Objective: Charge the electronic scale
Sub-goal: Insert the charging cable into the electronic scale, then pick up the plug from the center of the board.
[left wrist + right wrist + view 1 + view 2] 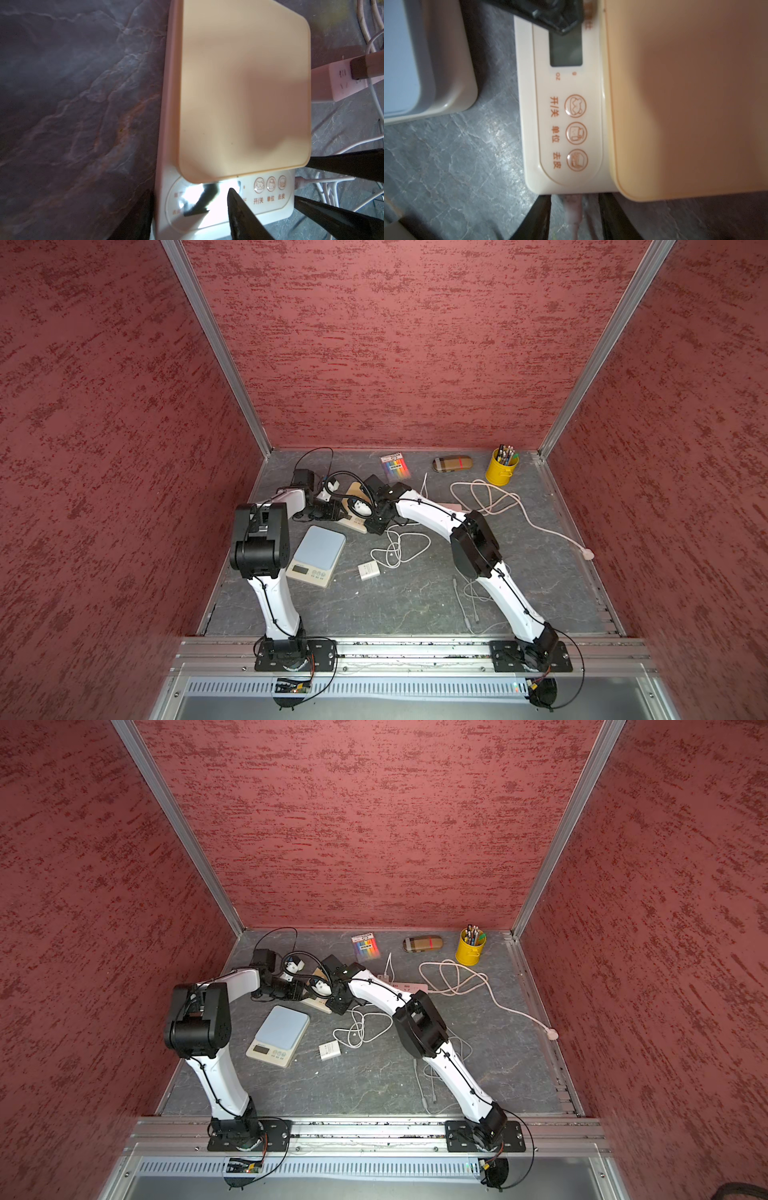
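The electronic scale (245, 87) has a peach platform and a cream panel with three round buttons (576, 133); in both top views it lies at the back, mostly under my grippers (354, 490) (318, 1004). A pink cable plug (572, 209) meets the scale's side edge beside the buttons. My right gripper (575, 197) is open, one finger on each side of the plug and clear of it. My left gripper (189, 195) is open over the panel's other end, one fingertip (560, 22) above the display and the other beside the scale's edge.
A second scale with a blue platform (322, 545) lies just in front, close to my left arm. A white charger brick (368, 571) and coiled white cable (399, 549) lie beside it. A pink power strip (336, 83), looped cord (490, 497), yellow pen tin (501, 467), marker pack (395, 466) and case (452, 463) sit behind.
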Controlling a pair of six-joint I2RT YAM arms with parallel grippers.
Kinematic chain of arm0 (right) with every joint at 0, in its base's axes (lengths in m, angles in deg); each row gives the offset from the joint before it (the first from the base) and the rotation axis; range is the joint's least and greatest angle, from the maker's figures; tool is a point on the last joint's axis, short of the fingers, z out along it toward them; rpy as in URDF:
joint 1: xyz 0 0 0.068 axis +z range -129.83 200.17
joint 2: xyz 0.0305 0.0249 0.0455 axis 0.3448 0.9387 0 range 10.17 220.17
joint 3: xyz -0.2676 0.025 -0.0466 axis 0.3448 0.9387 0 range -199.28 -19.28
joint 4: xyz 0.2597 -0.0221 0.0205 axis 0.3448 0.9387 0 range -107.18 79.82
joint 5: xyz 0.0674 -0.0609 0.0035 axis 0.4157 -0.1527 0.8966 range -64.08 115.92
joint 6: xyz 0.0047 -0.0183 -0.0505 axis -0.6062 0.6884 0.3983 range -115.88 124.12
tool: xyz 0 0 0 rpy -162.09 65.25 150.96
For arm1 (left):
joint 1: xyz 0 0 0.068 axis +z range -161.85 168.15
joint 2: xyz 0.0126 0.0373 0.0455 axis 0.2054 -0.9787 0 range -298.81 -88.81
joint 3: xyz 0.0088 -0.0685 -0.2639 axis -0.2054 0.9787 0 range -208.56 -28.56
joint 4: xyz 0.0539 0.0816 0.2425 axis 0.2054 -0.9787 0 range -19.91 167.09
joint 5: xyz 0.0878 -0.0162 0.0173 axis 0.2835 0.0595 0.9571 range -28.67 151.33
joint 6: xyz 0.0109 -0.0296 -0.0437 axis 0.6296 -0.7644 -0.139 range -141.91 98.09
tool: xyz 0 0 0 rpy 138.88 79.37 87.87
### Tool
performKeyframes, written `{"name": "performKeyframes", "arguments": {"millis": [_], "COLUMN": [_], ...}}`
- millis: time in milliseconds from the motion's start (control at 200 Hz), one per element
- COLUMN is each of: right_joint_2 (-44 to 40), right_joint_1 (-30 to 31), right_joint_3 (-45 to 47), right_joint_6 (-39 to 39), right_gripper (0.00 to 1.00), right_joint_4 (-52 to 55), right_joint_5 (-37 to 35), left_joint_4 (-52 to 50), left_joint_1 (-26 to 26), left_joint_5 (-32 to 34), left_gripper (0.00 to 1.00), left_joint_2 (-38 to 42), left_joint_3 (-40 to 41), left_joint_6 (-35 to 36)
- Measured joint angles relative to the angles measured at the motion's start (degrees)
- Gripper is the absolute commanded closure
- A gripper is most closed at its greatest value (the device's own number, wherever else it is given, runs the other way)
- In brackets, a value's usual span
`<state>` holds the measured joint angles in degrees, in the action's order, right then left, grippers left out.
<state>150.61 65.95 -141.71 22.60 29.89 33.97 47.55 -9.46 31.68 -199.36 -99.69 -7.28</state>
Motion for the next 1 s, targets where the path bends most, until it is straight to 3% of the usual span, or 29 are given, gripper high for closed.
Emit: {"name": "performKeyframes", "arguments": {"millis": [406,701,776,882,1002], "right_joint_2": [-29.09,-29.92,-32.57,-39.15,-46.93], "right_joint_1": [0.44,0.39,0.26,-0.24,-1.03], "right_joint_3": [26.01,35.04,40.46,48.22,54.53], "right_joint_6": [-3.04,-6.60,-7.87,-10.38,-13.62], "right_gripper": [0.49,0.49,0.48,0.47,0.47], "right_joint_4": [-25.38,-30.16,-31.32,-33.57,-36.52], "right_joint_5": [-1.81,-2.12,-3.32,-5.60,-8.28], "left_joint_4": [-9.05,-12.59,-13.00,-14.14,-17.27], "left_joint_1": [-4.09,-5.62,-9.73,-19.71,-26.08], "left_joint_5": [1.25,3.26,4.83,7.87,10.67], "left_gripper": [0.37,0.38,0.38,0.33,0.32], "left_joint_2": [13.16,17.05,22.47,29.49,30.80], "left_joint_3": [-4.11,0.87,5.84,11.78,14.43], "left_joint_6": [1.11,4.09,8.15,16.35,21.33]}}
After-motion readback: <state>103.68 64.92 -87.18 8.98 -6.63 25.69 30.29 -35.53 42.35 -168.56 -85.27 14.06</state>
